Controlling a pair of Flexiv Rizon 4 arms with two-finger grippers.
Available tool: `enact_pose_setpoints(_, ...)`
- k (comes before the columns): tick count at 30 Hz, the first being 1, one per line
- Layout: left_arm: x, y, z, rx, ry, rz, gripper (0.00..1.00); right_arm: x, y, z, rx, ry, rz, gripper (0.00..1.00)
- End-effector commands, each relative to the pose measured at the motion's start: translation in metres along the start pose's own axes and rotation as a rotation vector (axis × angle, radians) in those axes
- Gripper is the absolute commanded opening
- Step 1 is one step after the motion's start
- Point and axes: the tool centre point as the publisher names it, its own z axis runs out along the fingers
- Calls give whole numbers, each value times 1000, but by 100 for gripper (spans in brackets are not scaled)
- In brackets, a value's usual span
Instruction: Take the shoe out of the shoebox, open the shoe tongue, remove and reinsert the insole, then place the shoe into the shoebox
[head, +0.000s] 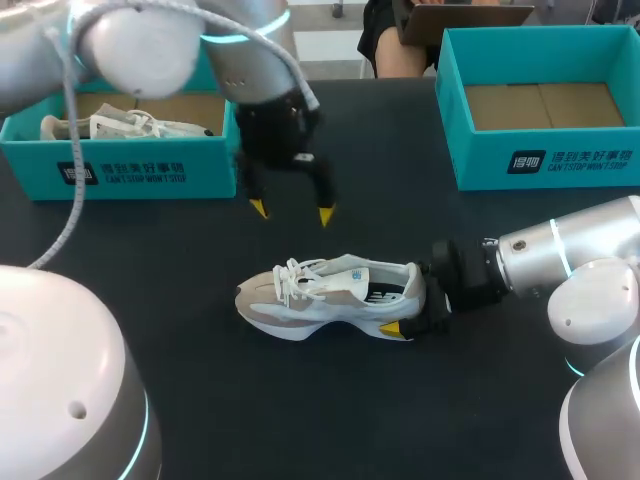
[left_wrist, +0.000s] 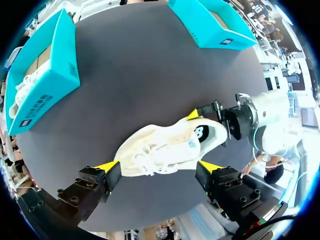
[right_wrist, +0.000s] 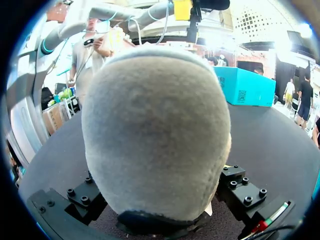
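A: Which step?

B: Shoe (head: 330, 295) is out, standing on its sole on the worktop (head: 180, 260). Right tool (head: 408, 300) is clenched on the shoe's heel, one finger on each side. Left tool (head: 291, 211) is released, fingers wide, hovering above and just behind the shoe's laces (head: 298, 282), touching nothing. My reading: take-out is done and opening the tongue (head: 352, 270) is in hand. The insole is visible.

A: What does the next move call for?

B: Left tool comes down over the laces and pinches the tongue's top edge, not a lace loop, then lifts it toward the toe. Right tool only has to brace the heel so the shoe does not slide or tip.

A: Room?

B: Bare worktop lies all round the shoe. The empty box (head: 545, 165) sits well behind the heel end. The other box (head: 120, 170), with a spare shoe (head: 120, 126) in it, sits well behind the toe end, and the left arm hangs over its near corner. The right arm takes up the space just past the heel, so the left tool should come from the toe side.
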Motion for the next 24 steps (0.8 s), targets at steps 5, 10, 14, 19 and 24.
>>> enact_pose_setpoints(5,13,-3,9,-8,-32,4,100,-2,-2,7,3,-2,1,0)
enact_pose_setpoints(10,13,-3,9,-8,-32,4,100,-2,-2,7,3,-2,1,0)
enact_pose_setpoints(14,13,-3,9,-8,-32,4,100,-2,-2,7,3,-2,1,0)
enact_pose_setpoints(19,13,-2,8,14,-44,-76,100,-2,-2,7,3,-2,1,0)
enact_pose_setpoints(24,22,4,21,82,-100,-150,100,-2,-2,7,3,-2,1,0)
